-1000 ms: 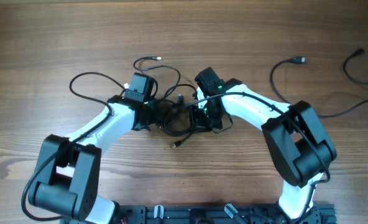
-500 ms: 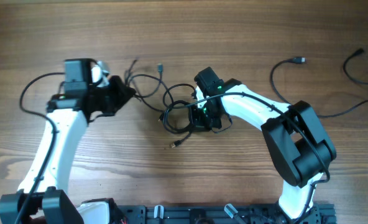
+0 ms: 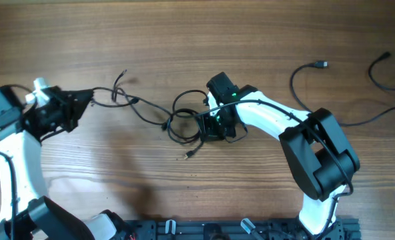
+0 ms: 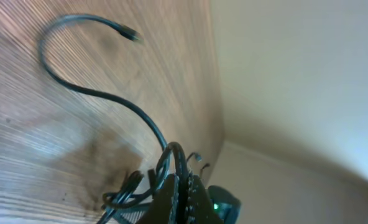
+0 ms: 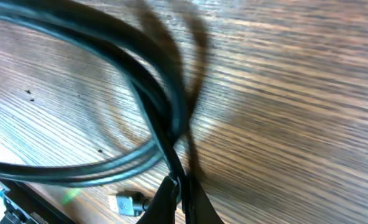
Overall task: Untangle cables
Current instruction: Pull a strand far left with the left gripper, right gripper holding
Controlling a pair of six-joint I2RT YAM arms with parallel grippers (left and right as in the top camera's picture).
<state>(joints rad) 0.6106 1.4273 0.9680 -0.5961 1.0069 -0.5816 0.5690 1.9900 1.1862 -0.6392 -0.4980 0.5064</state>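
Though crowded by the left arm at the overhead frame's far left edge, open table (image 3: 117,180) across the lower left and along the top. Left gripper (image 3: 83,101) at upper left, clamped tight on one black strand of the cables (image 3: 168,122), stretched rightward in a shallow wave to the loose knot of loops at centre. Right gripper (image 3: 209,127) just right of that knot, pinched closed, probably on one strand, though blurred in its wrist view. One separate cord (image 3: 293,83) and another cord (image 3: 372,75) loose at upper right, well apart from the knot.
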